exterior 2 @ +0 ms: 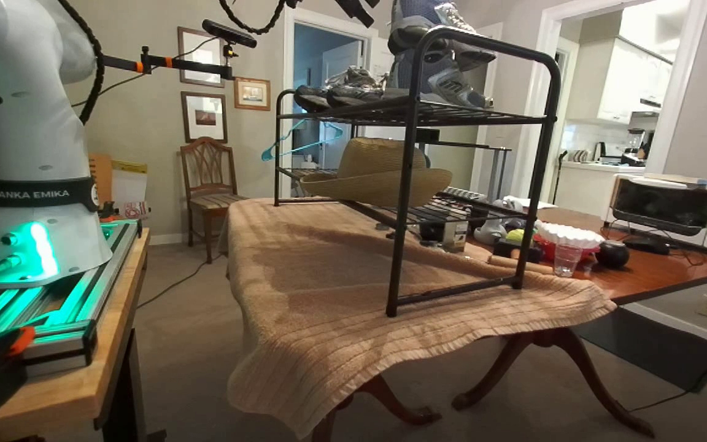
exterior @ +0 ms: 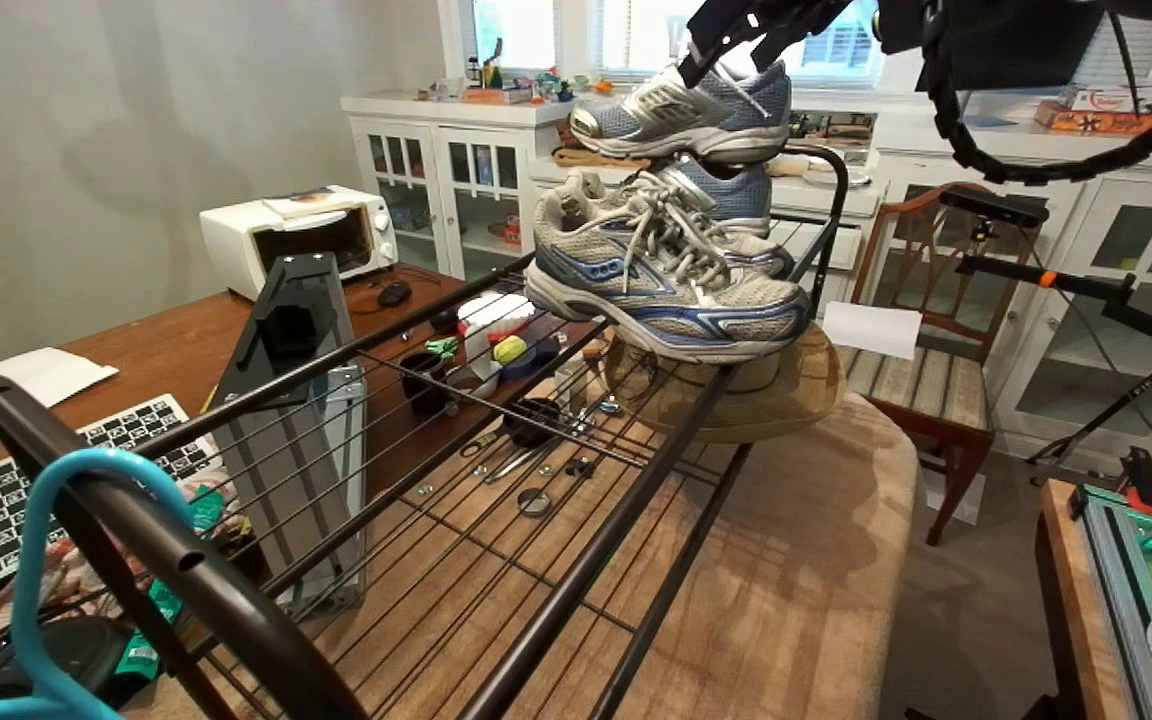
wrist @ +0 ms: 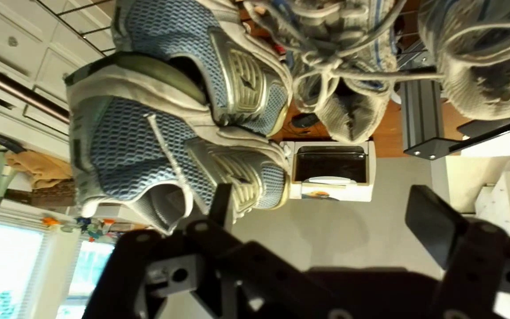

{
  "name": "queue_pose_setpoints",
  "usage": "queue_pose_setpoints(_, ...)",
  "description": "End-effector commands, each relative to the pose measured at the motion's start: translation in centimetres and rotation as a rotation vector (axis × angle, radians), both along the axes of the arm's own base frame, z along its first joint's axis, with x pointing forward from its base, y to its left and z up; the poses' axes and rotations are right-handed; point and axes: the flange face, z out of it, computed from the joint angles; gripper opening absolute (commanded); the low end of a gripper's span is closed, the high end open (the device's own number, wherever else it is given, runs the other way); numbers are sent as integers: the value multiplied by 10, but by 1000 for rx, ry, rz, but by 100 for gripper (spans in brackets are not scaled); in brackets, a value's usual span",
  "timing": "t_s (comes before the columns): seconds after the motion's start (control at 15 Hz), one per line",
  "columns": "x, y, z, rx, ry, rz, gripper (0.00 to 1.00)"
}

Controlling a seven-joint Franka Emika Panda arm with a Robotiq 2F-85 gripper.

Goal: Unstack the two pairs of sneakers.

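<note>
A blue-grey and silver sneaker (exterior: 681, 115) lies on top of a matching sneaker (exterior: 736, 195) on the rack's top shelf. In the wrist view the upper one (wrist: 137, 146) and lower one (wrist: 171, 26) show sole against upper. A whitish pair with blue accents stands side by side on the same shelf: a nearer sneaker (exterior: 656, 275) and a partly hidden one (exterior: 771, 255). Both show in the wrist view (wrist: 489, 62), (wrist: 352, 57). My gripper (wrist: 321, 212) is open and empty. One finger overlaps the upper sneaker in view; contact cannot be told. In an exterior view, the gripper (exterior 2: 363, 9) is cut off.
The dark metal rack (exterior 2: 409, 202) stands on a towel-covered table (exterior 2: 304, 264). A straw hat (exterior 2: 381, 162) sits on its lower shelf. A blue hanger (exterior: 106, 460) hangs at one end. A toaster oven (exterior: 301, 240) and a grey metal post (exterior: 296, 450) stand beyond.
</note>
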Motion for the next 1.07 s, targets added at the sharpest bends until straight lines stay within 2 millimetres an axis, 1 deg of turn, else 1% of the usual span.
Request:
queue_pose_setpoints(0.0,-1,-15,9,-24,-31,-85,100)
queue_pose_setpoints(0.27,-1,-31,13,-46,-27,-191,100)
queue_pose_setpoints(0.4,4,-39,13,-52,-7,-228,100)
queue_pose_setpoints(0.47,4,-39,13,-68,1,-239,100)
queue_pose_setpoints(0.53,0,-38,13,-51,-2,-196,100)
queue_pose_setpoints(1.0,1,-40,14,-60,2,-217,100)
